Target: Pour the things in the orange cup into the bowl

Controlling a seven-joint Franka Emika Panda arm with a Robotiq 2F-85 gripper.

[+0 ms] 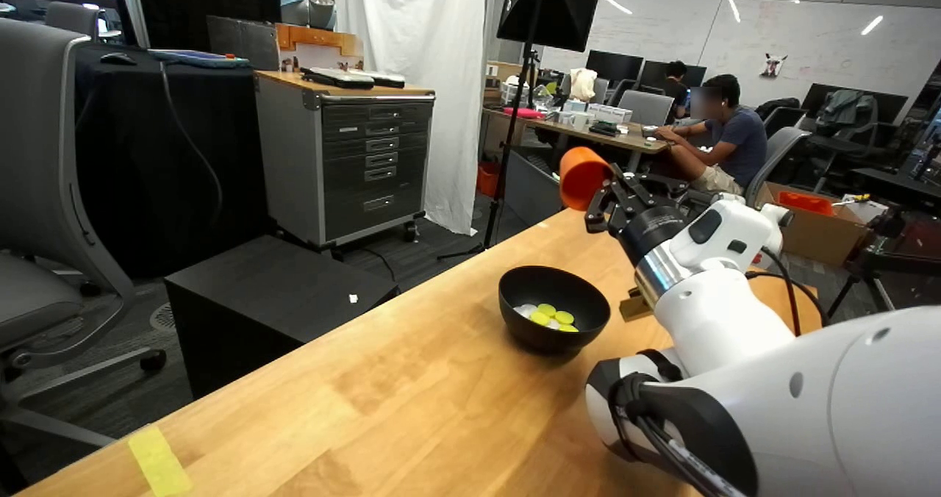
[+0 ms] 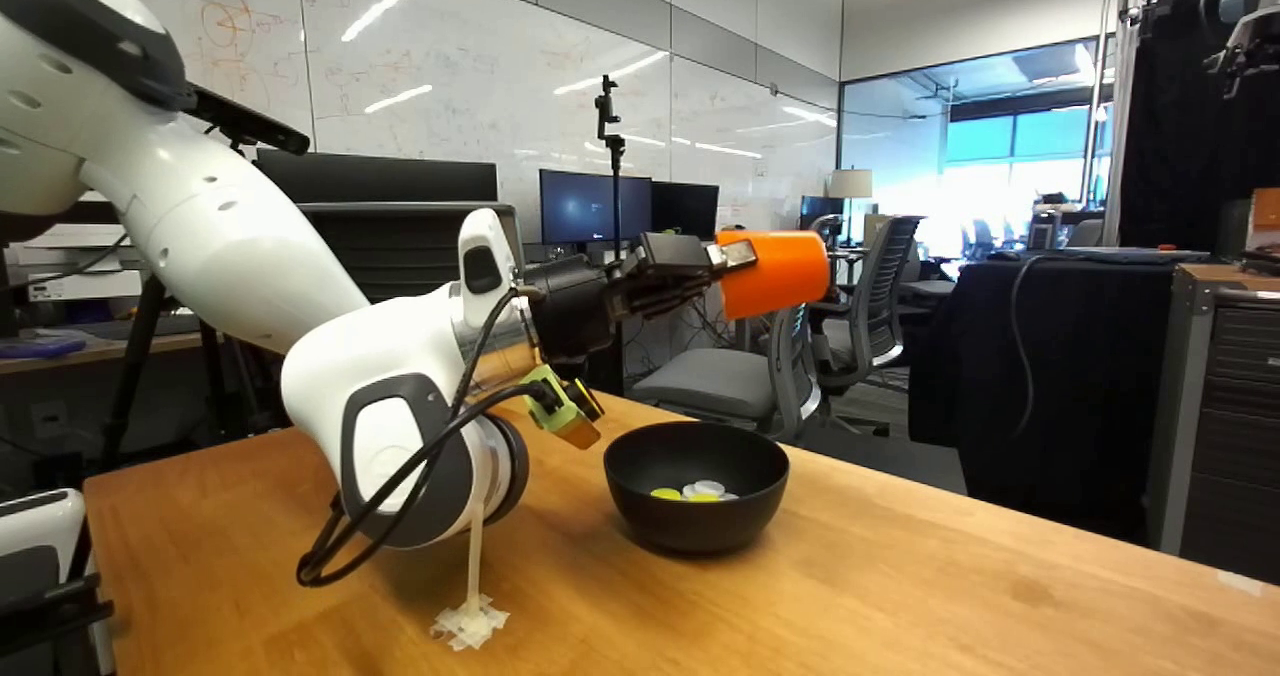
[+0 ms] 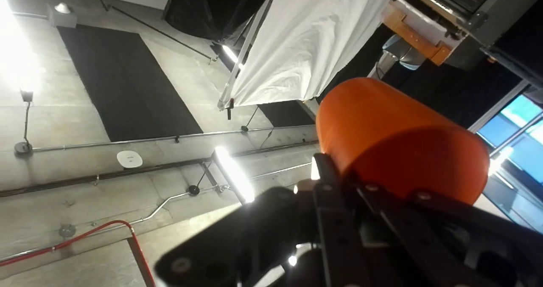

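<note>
My gripper (image 1: 604,191) is shut on the wall of the orange cup (image 1: 586,173), which it holds in the air beyond and above the bowl in an exterior view. The cup lies tipped on its side, close to level, in both exterior views; what is inside it cannot be made out. On the table rests the black bowl (image 2: 697,528), upright. Several yellow bits (image 1: 545,312) lie at its bottom, mixed with whitish round pieces (image 2: 708,489). In the wrist view the cup (image 3: 382,121) fills the right side, with dark fingers (image 3: 326,170) against its edge.
The wooden table (image 1: 412,394) carries a yellow tape strip (image 1: 159,462) near one end. White tape scraps (image 2: 470,623) stick to the wood below the arm. A black box (image 1: 279,291) stands beside the table, and a softbox stand (image 1: 514,115) rises behind it.
</note>
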